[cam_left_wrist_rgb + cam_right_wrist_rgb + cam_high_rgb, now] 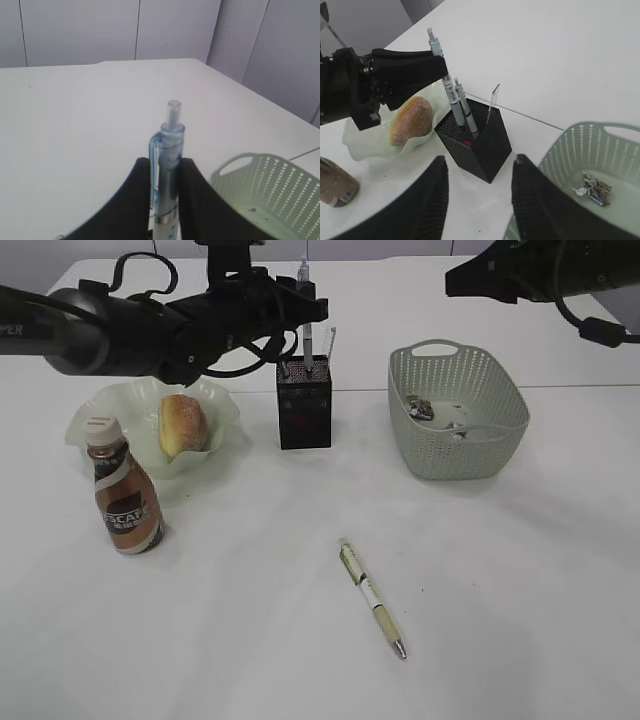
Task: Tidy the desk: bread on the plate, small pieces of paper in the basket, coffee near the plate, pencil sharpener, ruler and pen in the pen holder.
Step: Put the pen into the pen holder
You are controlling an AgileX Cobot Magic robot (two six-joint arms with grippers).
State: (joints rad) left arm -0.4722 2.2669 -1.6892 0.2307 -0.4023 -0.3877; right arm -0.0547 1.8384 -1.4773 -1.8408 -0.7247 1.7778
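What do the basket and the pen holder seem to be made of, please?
The basket looks like moulded plastic, matt pale green, judging by its even rows of perforations and formed handle. The pen holder looks like black metal mesh, from its fine dotted faces, though perforated plastic is possible.

A white table (500,640) fills the exterior view, its matte top evenly lit with only soft, faint shadows. In the left wrist view its far edge, with a rounded corner, meets pale grey wall panels (80,30) split by thin dark vertical seams, which angle away on the right side.
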